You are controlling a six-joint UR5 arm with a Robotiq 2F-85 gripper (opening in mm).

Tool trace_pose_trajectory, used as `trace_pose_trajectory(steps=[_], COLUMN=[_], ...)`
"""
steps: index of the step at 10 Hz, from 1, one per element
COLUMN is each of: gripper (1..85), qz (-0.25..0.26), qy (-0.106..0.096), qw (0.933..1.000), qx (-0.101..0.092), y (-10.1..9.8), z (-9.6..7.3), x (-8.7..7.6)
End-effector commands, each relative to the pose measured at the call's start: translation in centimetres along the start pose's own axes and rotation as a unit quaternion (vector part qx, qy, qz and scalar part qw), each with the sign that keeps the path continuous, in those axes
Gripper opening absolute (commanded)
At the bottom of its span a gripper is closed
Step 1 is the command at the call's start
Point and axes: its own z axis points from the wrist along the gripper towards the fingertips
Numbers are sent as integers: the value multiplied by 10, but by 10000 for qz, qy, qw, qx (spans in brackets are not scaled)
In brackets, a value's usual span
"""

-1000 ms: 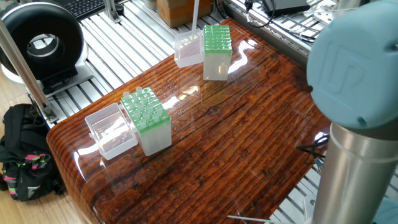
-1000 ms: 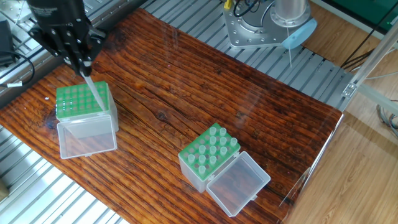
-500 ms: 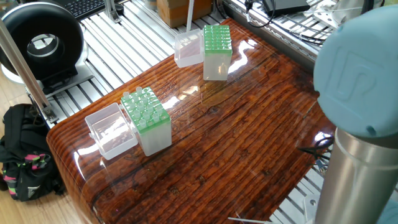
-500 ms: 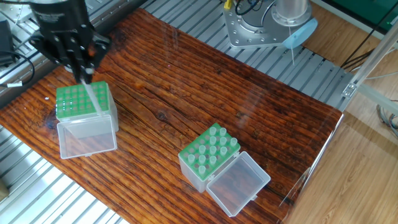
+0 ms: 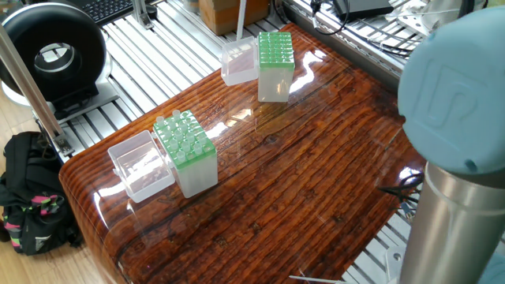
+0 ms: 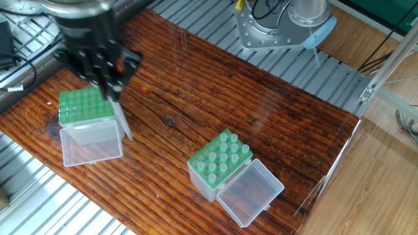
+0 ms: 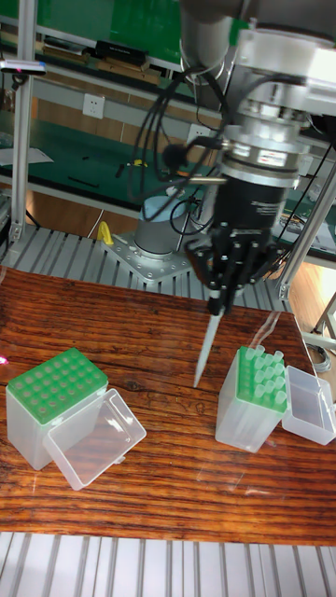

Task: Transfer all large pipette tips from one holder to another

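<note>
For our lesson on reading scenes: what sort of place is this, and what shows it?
Probably a robotics lab bench: a pincer holding a pipette tip, two green-topped tip holders, and a slotted aluminium frame around the wooden table.

1. You work at a glossy dark-grained wooden tabletop (image 5: 300, 181) on ribbed aluminium rails (image 5: 158, 71).
2. A black backpack (image 5: 31, 197) lies on your pale floor (beside the table's corner).
3. Green panels (image 7: 121, 28) back the shelving.

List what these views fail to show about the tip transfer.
- Tool in the other fixed view: motion-blurred, so its grip on the pipette tip is unclear.
- One fixed view: the tool is cut off by the top edge.
- Tip count in the loaded holder: too small to count.
</note>
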Motion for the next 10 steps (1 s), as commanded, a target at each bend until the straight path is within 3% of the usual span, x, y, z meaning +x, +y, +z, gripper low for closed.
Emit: trace_pose_trajectory(steps=[1,3,4,5,6,8,10], gripper=[10,10,10,10,10,10,10], qz=[212,106,187,183,179,370,622], qy=[26,43,-127,-273,-285,-259,-246], qw=[9996,9996,9997,9993,9991,9978,9972], qx=[184,276,133,202,272,479,343], y=[15,10,17,14,17,52,79], z=[-2,-2,-2,-2,0,-4,-6], x=[-6,-5,-14,-22,-15,31,51])
